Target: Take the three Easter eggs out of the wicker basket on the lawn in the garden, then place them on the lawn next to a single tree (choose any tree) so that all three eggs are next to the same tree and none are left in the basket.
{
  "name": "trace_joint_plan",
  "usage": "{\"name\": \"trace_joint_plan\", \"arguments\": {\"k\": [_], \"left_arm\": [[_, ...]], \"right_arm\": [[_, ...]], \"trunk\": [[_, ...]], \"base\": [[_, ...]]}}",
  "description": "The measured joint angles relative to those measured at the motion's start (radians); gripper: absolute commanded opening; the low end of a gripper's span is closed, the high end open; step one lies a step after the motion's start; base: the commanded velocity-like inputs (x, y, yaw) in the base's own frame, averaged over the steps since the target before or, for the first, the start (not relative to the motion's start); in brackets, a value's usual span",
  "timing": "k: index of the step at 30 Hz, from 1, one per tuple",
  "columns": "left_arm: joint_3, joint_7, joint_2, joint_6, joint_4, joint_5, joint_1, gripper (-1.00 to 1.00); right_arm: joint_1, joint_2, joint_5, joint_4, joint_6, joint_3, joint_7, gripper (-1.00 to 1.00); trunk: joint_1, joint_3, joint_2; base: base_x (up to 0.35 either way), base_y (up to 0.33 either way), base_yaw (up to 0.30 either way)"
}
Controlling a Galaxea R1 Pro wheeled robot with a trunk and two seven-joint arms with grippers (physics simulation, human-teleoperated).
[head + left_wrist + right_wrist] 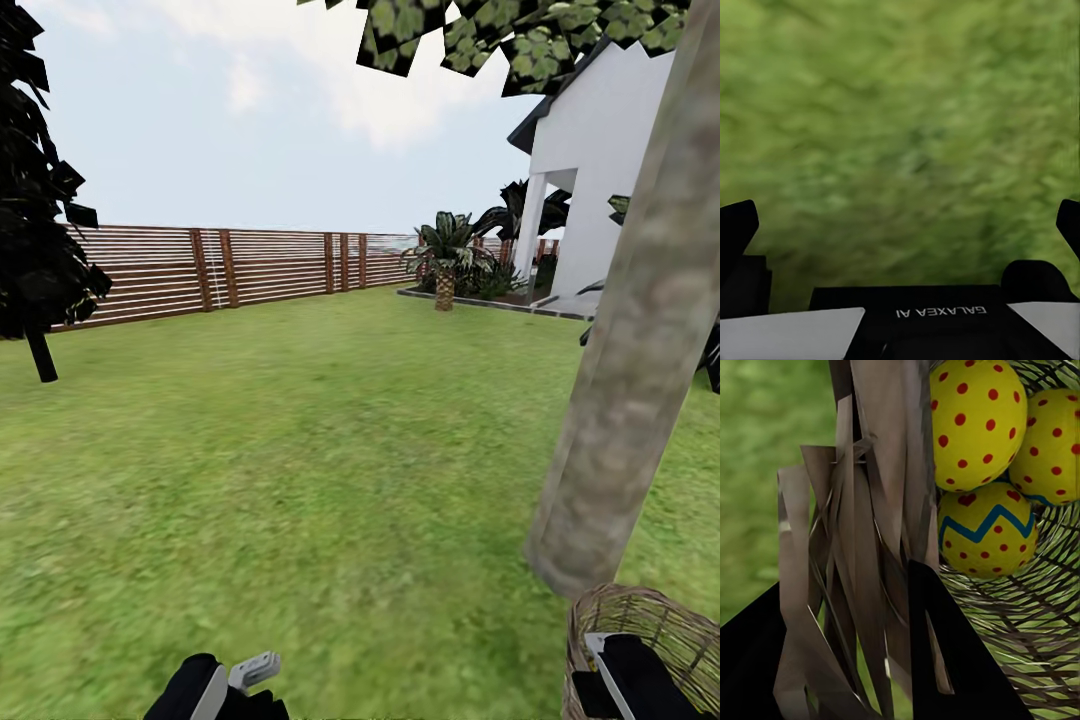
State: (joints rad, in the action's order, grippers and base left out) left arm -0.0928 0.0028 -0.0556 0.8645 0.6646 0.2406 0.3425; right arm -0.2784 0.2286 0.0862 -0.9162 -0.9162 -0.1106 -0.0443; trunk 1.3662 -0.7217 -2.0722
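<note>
- The basket (640,640) beside the tree trunk (640,340) is cut off by the head view's lower right corner; the right arm (640,680) over it hides its inside.
- In the right wrist view, the basket's wall (862,547) fills the gap between the jaws, which are in plain view.
- The eggs (979,420) run past the frame's edge.
- The grass (900,120) under the left gripper (907,217) is blurred.
</note>
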Motion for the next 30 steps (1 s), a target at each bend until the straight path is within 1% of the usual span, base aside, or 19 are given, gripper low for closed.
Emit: {"name": "trace_joint_plan", "arguments": {"k": [7,10,16,25,27,30], "left_arm": [[0.0,0.0,0.0,0.0,0.0,0.0,0.0,1.0],[0.0,0.0,-0.004,0.0,0.0,0.0,0.0,1.0],[0.0,0.0,-0.006,0.0,0.0,0.0,0.0,1.0],[0.0,0.0,-0.009,0.0,0.0,-0.001,0.0,1.0],[0.0,0.0,-0.009,0.0,0.0,-0.001,0.0,1.0],[0.0,0.0,-0.009,0.0,0.0,-0.001,0.001,1.0]], "right_arm": [[0.0,0.0,-0.001,0.0,0.0,0.0,0.0,-1.0],[0.0,0.0,0.004,0.0,0.0,0.0,0.001,-1.0],[0.0,0.0,0.003,0.0,0.0,0.0,0.001,-1.0],[0.0,-0.001,0.003,0.0,0.0,0.0,0.0,-1.0],[0.0,-0.001,-0.001,0.0,0.0,0.001,0.0,-1.0],[0.0,-0.001,0.004,0.0,0.0,0.0,0.001,-1.0]], "trunk": [[0.027,-0.022,-0.049],[0.038,-0.031,-0.07],[0.038,-0.031,-0.07],[0.073,-0.06,-0.133],[0.073,-0.06,-0.133],[0.084,-0.069,-0.154]], "base": [[0.0,0.0,0.0],[0.0,0.0,0.0],[0.0,0.0,0.0],[0.0,0.0,0.0],[0.0,0.0,0.0],[0.0,0.0,0.0]]}}
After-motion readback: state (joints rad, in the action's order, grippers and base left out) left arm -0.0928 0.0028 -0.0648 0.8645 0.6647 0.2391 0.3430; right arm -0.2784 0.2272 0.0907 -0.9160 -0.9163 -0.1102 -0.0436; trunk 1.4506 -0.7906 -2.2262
